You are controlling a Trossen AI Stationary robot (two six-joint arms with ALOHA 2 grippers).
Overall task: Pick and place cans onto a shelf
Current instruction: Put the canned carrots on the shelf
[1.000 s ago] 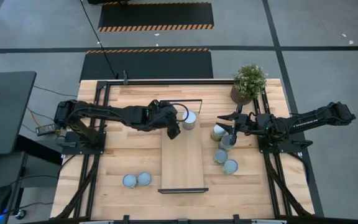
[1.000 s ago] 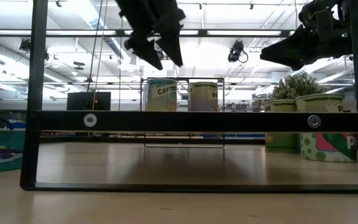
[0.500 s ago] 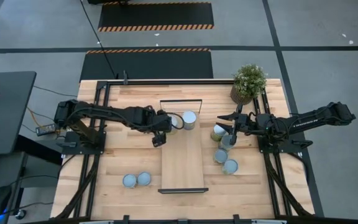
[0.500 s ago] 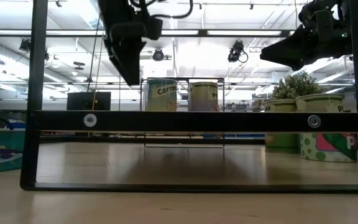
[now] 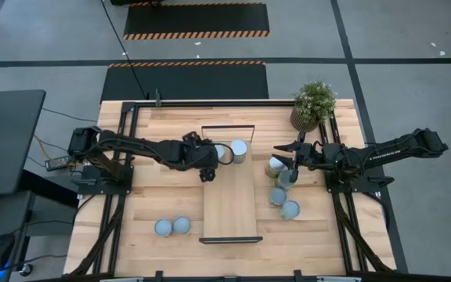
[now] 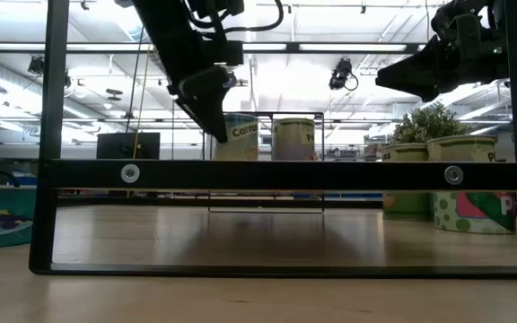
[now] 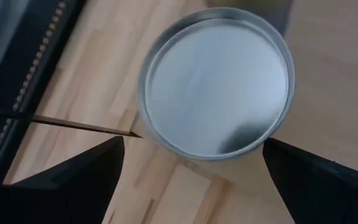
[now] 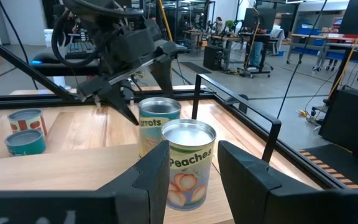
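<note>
Left gripper: has swung off the shelf to its left edge, jaws wide, and dropped lower.
Position: now just beside the carrots can, no longer above it.
Left arm: drawn back.

You had a potted plant at the table's far corner, just beyond the right arm's partly open jaws. A dark desk stood beside the table, well behind the left arm's wide-open jaws. Black floor mats edged with orange-and-black stripes lay on the grey floor, far past both sets of jaws.
</note>
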